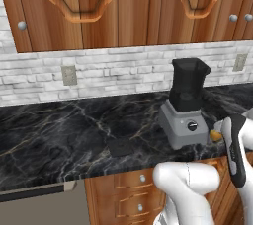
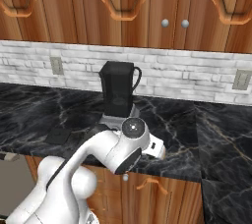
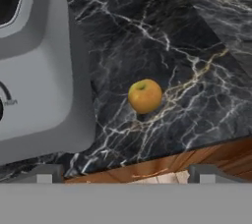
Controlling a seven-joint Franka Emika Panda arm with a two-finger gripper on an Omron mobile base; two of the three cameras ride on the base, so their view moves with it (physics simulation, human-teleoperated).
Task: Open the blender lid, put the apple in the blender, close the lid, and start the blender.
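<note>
Setting: dark marble counter (image 1: 59, 130) under wooden cabinets, white brick backsplash behind. Pretty standard sim kitchen.

Apple: the apple (image 3: 145, 96) sits on the bare counter, centre of the hand view, just beside the blender's grey base. In the left base view it's a small orange bit at mid right (image 1: 216, 134), peeking out next to the arm.

Blender: the blender (image 1: 185, 105) is right of centre in the left base view, jar open at the top. Knob faces the front edge.

Lid: the blender lid (image 1: 120, 146) looks like the flat black square lying on the counter, lower centre, well apart from the jar. So step one seems done.

Step now: looks like the robot's going for the apple.

Gripper: the gripper (image 3: 125, 174) hangs above the counter's front edge, jaws as wide as they go, nothing in them.

Apple vs jaws: lined up roughly between the two tips, but further up the frame, not yet between them.

Next move: probably drop down and forward until the tips straddle the apple, then close. It's round, so it could roll if nudged off-centre.
</note>
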